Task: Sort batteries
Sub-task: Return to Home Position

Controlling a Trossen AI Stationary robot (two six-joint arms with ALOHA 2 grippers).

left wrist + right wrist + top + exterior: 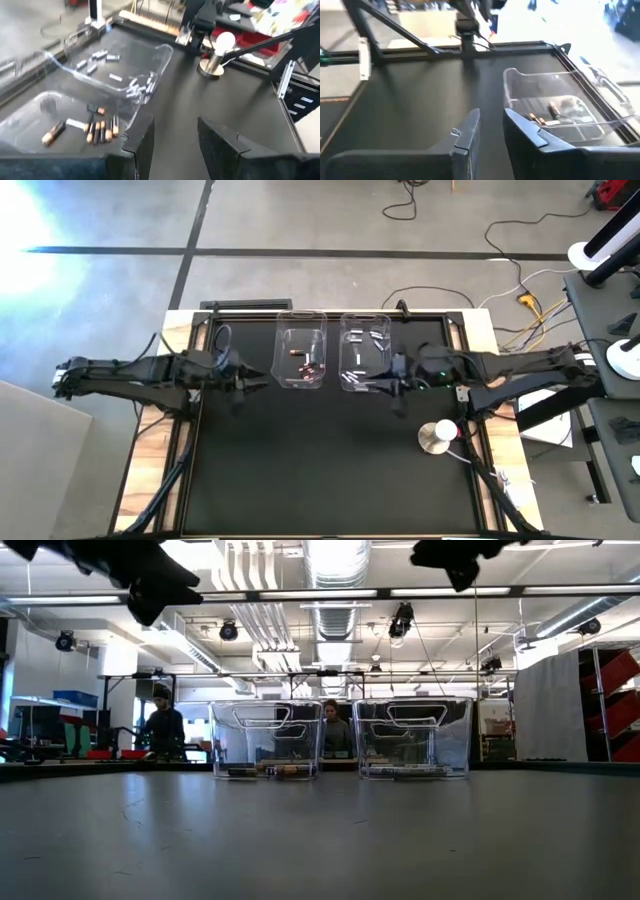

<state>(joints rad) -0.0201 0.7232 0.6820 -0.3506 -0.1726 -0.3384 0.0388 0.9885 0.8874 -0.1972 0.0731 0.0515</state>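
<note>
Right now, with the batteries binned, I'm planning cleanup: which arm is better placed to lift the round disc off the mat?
Likely right. The disc lies on the right side of the mat, close to the right gripper, which is open and empty. The left gripper hangs across it, farther away.

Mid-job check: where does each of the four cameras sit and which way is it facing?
High: overhead, straight down; both arms, left bin, right bin, disc.
Low: mat level, facing both bins and the room; arm parts at top.
Left wrist: past open left gripper toward both bins, disc.
Right wrist: past open right gripper toward left bin.
Shared: left bin in all four.
</note>
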